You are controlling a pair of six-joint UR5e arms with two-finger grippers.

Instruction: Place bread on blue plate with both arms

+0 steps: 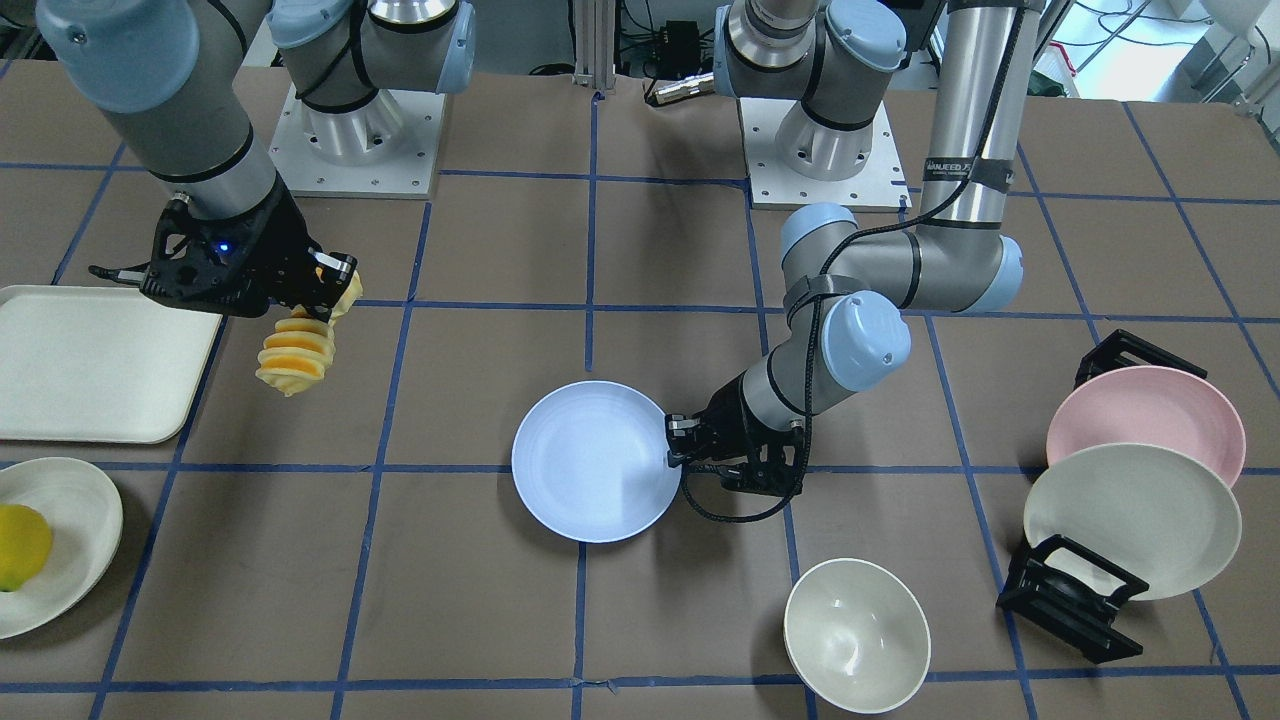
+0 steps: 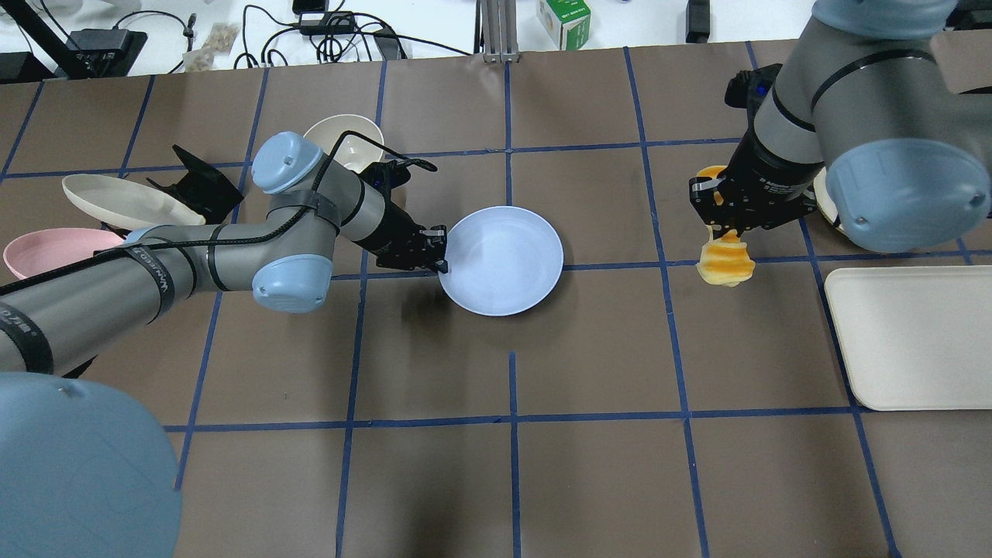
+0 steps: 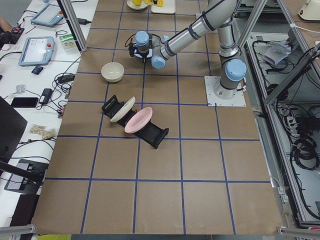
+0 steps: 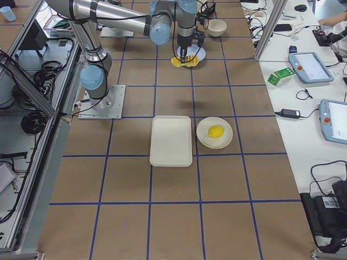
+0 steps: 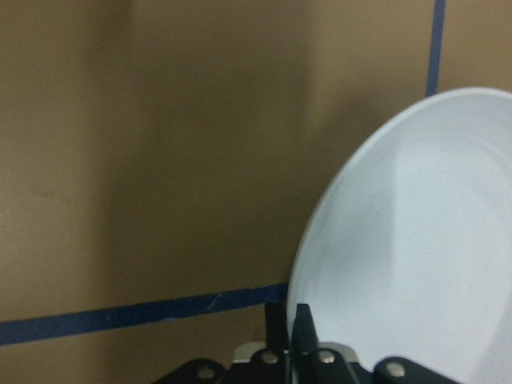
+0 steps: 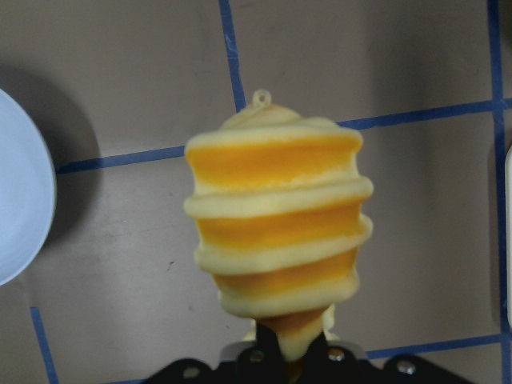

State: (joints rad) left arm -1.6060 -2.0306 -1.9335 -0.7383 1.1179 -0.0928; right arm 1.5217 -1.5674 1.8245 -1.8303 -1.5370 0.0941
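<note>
The blue plate (image 2: 502,260) lies near the table's middle; it also shows in the front view (image 1: 596,461). My left gripper (image 2: 440,249) is shut on the plate's rim, as the left wrist view (image 5: 292,332) shows, with the plate (image 5: 416,240) filling its right side. My right gripper (image 2: 717,208) is shut on one end of the bread (image 2: 725,262), which hangs down above the table, well to the right of the plate. The bread fills the right wrist view (image 6: 278,224) and shows in the front view (image 1: 297,355).
A cream tray (image 2: 914,333) lies at the right. A white plate holding a yellow-green fruit (image 1: 20,545) sits beyond it. A white bowl (image 2: 345,139) and a black rack with a pink plate (image 2: 43,252) and a cream plate (image 2: 116,203) stand at the left.
</note>
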